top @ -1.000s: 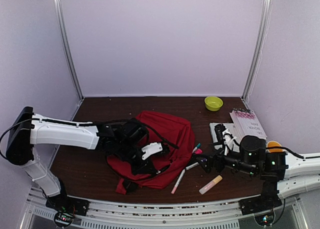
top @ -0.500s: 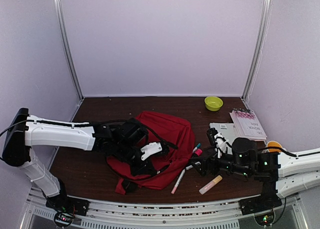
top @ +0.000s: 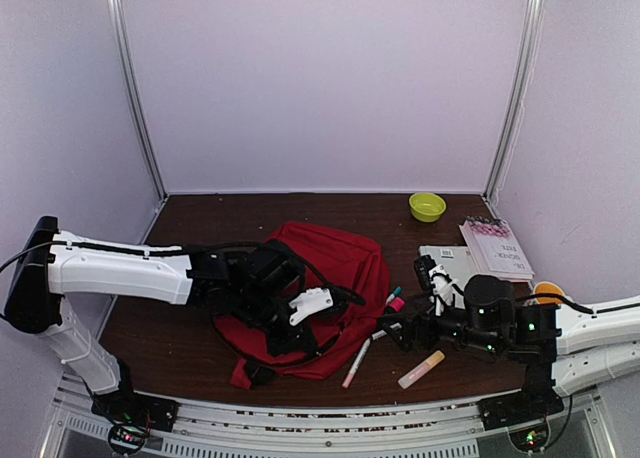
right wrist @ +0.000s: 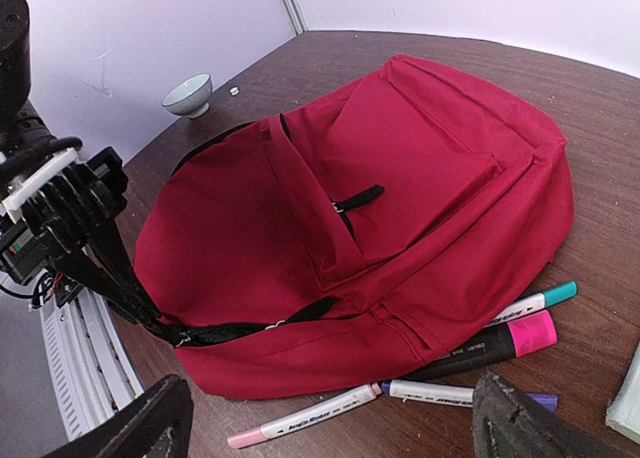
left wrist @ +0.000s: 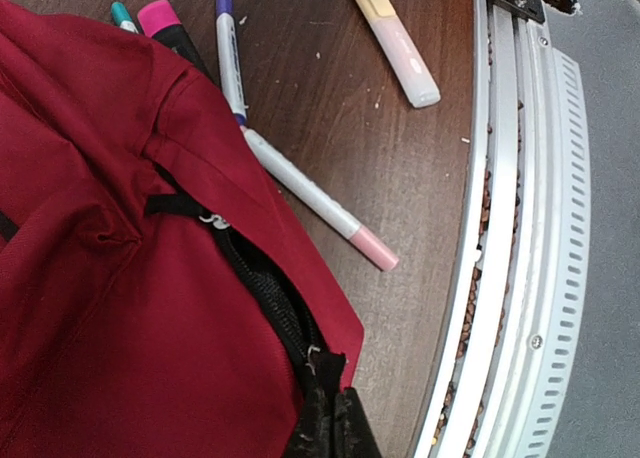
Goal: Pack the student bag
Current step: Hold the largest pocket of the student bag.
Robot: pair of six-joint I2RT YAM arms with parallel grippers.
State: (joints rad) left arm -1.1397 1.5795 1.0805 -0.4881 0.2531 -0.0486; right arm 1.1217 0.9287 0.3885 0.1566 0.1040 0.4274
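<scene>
student bag (top: 345, 263): red, slumped on the counter (top: 190, 223)
left hand (top: 312, 304): on the bag's near part
right hand (top: 398, 330): just right of the bag
pens (top: 357, 362): several, beside the bag's near-right edge
green bowl (top: 427, 206): well beyond the bag, right

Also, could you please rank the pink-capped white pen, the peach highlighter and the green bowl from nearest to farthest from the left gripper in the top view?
From the left gripper, shut on the student bag:
1. the pink-capped white pen, by the bag's near-right edge.
2. the peach highlighter, farther right, near the front.
3. the green bowl, far back right.
</scene>
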